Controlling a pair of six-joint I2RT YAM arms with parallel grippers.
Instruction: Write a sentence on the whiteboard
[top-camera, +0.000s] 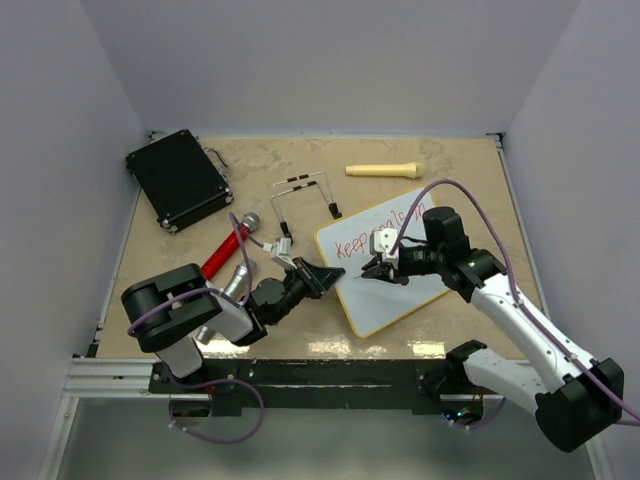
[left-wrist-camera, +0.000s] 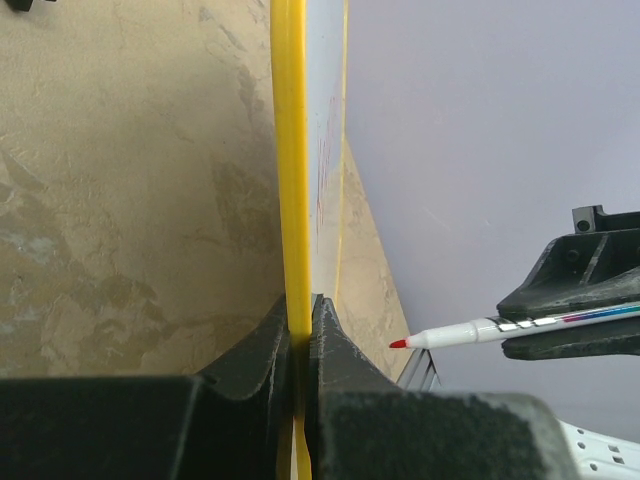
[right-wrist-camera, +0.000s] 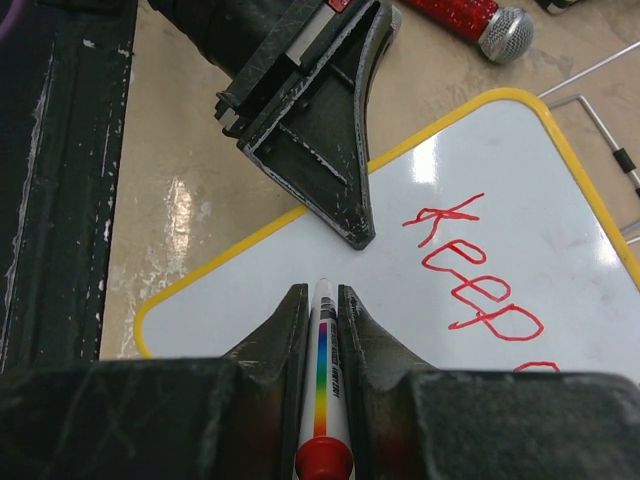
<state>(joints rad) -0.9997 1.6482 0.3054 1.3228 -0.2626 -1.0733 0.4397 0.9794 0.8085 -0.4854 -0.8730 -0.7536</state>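
The whiteboard (top-camera: 392, 295) lies tilted at the table's middle, with a thin yellow frame (left-wrist-camera: 290, 150). One line of the sentence (top-camera: 375, 232) runs along its far side in red; in the right wrist view it reads "Keep" (right-wrist-camera: 480, 270). My left gripper (top-camera: 335, 273) is shut on the board's left edge (left-wrist-camera: 300, 315). My right gripper (top-camera: 378, 268) is shut on a white marker (right-wrist-camera: 322, 350) with a rainbow stripe. Its red tip (left-wrist-camera: 398, 343) hovers a little off the bare lower-left part of the board (right-wrist-camera: 240, 295), close to the left gripper's fingertips (right-wrist-camera: 350, 225).
A black case (top-camera: 178, 178) sits at the back left. A red microphone (top-camera: 230, 245) lies beside the left arm. A wire stand (top-camera: 305, 195) is behind the board, and a cream cylinder (top-camera: 382, 170) lies at the back. Grey walls enclose the table.
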